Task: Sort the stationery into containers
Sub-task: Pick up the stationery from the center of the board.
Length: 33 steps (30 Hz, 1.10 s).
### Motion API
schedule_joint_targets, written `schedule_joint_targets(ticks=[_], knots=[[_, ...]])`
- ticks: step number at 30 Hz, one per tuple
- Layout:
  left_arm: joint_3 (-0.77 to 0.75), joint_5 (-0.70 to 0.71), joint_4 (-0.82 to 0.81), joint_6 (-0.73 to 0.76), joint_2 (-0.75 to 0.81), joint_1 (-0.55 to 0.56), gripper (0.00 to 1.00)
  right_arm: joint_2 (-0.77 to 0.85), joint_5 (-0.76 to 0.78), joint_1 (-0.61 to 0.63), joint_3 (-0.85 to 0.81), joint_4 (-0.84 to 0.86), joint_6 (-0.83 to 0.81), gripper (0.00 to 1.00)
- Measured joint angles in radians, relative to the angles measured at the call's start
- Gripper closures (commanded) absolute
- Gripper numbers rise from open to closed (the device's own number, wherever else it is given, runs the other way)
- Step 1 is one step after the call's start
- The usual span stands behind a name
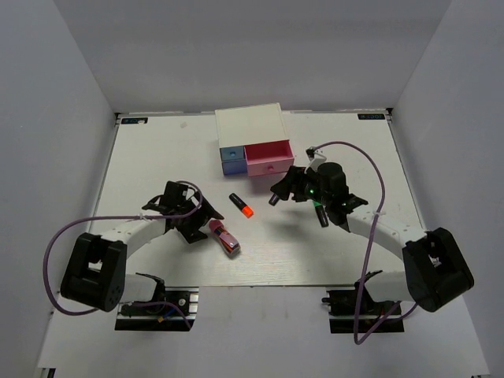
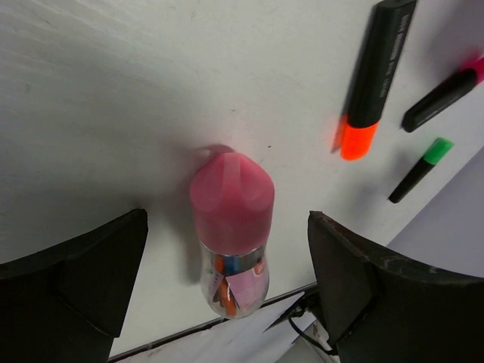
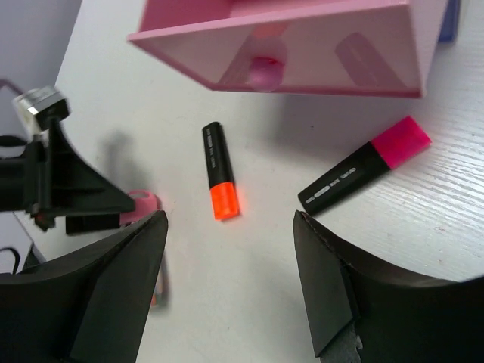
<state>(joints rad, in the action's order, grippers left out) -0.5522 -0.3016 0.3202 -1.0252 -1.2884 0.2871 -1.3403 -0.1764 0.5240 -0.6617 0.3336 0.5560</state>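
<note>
Stationery lies loose on the white table (image 1: 157,157) in front of the pink drawer (image 1: 269,157), which is pulled out of the white box cabinet (image 1: 248,124). The pink piece (image 2: 231,227) lies well in front of the drawer and to its left. It is a stubby rounded body, with a matte pink dome at one end and clear plastic with coloured bits inside at the other. Its long axis runs diagonally in the top view; in the left wrist view the dome points away from the camera. The left gripper (image 2: 227,219) has its black fingers spread, one on each side of the piece, with a gap to both.

The orange marker (image 1: 241,205) sits between piece and drawer, black barrel toward the drawer, cap away. The pink marker (image 3: 363,174) lies slanted just before the drawer front. The green marker (image 2: 420,170) is farther right. The right gripper (image 3: 231,219) hovers before the drawer, spread and holding nothing. A blue drawer (image 1: 231,157) sits just left of the pink one.
</note>
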Motion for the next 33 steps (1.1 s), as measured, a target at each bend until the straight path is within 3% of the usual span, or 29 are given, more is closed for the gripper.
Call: schedule_joint_targets(ticks=[7, 13, 15, 17, 26, 28, 31, 32, 33], knots=[[-0.067, 0.000, 0.030, 0.000, -0.097, 0.058, 0.10, 0.105, -0.077, 0.000, 0.005, -0.047, -0.113, 0.26], [-0.122, 0.006, 0.035, -0.005, -0.191, 0.109, 0.47, 0.178, -0.113, -0.001, 0.005, -0.091, -0.190, 0.25], [-0.135, -0.006, 0.034, -0.006, -0.210, 0.123, 0.59, 0.198, -0.123, -0.001, 0.002, -0.110, -0.212, 0.10], [-0.144, -0.004, 0.034, -0.006, -0.219, 0.136, 0.69, 0.216, -0.147, -0.002, -0.011, -0.138, -0.251, 0.10], [-0.190, 0.023, 0.064, 0.050, -0.229, 0.167, 0.92, 0.282, -0.216, -0.007, -0.115, -0.258, -0.445, 0.10], [-0.234, 0.034, 0.089, 0.086, -0.230, 0.169, 0.98, 0.294, -0.215, -0.008, -0.129, -0.276, -0.481, 0.15], [-0.361, 0.048, 0.121, 0.153, -0.230, 0.170, 1.00, 0.303, -0.203, -0.011, -0.155, -0.291, -0.538, 0.57], [-0.408, 0.051, 0.127, 0.171, -0.230, 0.169, 1.00, 0.306, -0.195, -0.013, -0.163, -0.292, -0.554, 0.85], [-0.466, 0.051, 0.128, 0.188, -0.230, 0.166, 1.00, 0.310, -0.186, -0.016, -0.169, -0.294, -0.564, 0.95]])
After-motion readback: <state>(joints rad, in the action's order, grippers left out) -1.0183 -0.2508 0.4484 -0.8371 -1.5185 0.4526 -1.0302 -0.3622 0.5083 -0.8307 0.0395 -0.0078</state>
